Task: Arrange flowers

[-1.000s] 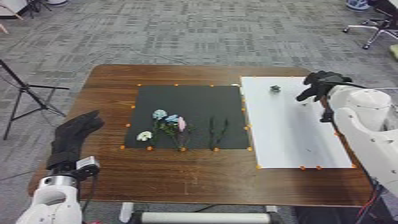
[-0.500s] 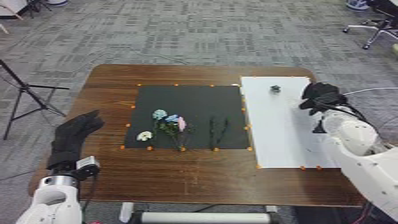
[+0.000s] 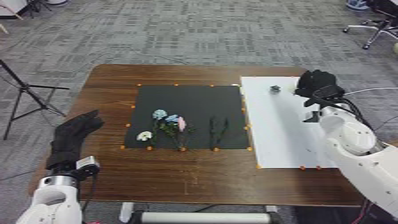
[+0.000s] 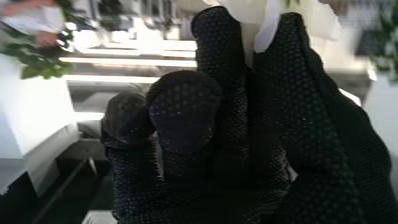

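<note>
Placing looks to be the step in hand: the robot's right hand, black-gloved, is at the white rectangular sheet's far right corner, apparently pinching a white petal-like piece between finger and thumb. Coloured artificial flowers lie near the black square mat's near left corner. Next calls for careful lowering, then release.

A black tripod stands on patterned gray carpet, left of a brown wooden table.
At far right, a wheeled office chair sits well apart from the table, a round bin-like object beyond it; the right wrist view catches green foliage and bright strips of light.
</note>
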Controlling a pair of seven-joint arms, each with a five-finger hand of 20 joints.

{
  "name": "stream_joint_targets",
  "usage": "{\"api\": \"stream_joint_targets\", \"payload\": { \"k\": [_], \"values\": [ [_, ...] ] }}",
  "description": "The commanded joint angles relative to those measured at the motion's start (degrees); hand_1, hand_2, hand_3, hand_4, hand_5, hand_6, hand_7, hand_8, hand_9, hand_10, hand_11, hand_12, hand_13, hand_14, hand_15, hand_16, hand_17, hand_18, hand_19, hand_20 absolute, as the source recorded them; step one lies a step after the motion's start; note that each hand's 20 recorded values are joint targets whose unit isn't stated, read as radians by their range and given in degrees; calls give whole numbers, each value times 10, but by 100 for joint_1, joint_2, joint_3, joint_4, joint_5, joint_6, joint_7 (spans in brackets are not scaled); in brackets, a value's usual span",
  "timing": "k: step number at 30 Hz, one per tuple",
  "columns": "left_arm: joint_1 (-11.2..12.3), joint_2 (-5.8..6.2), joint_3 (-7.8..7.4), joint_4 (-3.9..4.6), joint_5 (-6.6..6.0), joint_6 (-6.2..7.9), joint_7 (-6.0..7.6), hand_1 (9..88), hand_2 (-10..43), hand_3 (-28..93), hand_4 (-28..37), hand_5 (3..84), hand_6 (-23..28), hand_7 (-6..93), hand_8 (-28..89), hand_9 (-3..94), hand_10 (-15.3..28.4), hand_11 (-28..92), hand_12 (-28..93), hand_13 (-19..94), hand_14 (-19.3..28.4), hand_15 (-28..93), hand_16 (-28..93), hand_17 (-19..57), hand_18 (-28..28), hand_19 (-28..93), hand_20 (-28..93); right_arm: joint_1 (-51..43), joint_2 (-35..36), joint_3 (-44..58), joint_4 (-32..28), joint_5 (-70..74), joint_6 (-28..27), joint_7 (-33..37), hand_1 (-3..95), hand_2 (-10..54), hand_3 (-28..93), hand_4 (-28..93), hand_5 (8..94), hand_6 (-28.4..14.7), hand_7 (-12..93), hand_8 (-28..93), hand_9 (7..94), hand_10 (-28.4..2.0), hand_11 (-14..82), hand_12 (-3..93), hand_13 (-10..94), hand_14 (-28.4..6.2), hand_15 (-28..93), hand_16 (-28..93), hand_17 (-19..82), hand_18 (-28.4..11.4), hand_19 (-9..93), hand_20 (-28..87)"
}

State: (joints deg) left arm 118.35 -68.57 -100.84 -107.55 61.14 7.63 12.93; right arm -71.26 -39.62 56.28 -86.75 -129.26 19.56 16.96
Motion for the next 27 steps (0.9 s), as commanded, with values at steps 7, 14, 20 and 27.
{"api": "stream_joint_targets", "payload": {
  "k": [7,14,20,27],
  "values": [
    [10,-20,-13,-22,0,-68,-13,278,56,683,-277,540,7,167,-72,525,146,247,153,424,180,268,6,79,122,115,190,1463,-492,-1727,-768,466,-377,-763,603,-94,559,-192,787,25,200,65,874,-105,120,308,776,-80,641,343,417,-222,854,599],
    [-47,8,27,15,5,-89,-57,279,57,682,-278,541,7,167,-72,525,146,247,153,424,181,268,6,80,122,114,190,1499,-663,-2278,-723,374,-734,-841,602,-95,560,-191,789,25,198,65,875,-105,117,309,777,-80,639,345,417,-222,854,598],
    [44,-32,-21,-12,-21,-64,-97,277,57,684,-277,542,7,167,-73,525,146,247,153,424,182,269,7,79,122,115,191,1261,-881,-2313,-620,581,-949,-701,597,-95,564,-186,790,27,198,64,875,-104,116,308,776,-80,635,346,416,-222,854,598],
    [-65,-26,65,22,-10,-69,-57,278,57,683,-278,542,7,167,-72,525,146,247,153,423,182,270,6,79,122,115,191,1293,-1175,-2218,-386,506,-1245,-710,591,-95,567,-179,791,26,196,64,876,-105,117,303,776,-83,629,346,415,-222,851,596]
  ]
}}
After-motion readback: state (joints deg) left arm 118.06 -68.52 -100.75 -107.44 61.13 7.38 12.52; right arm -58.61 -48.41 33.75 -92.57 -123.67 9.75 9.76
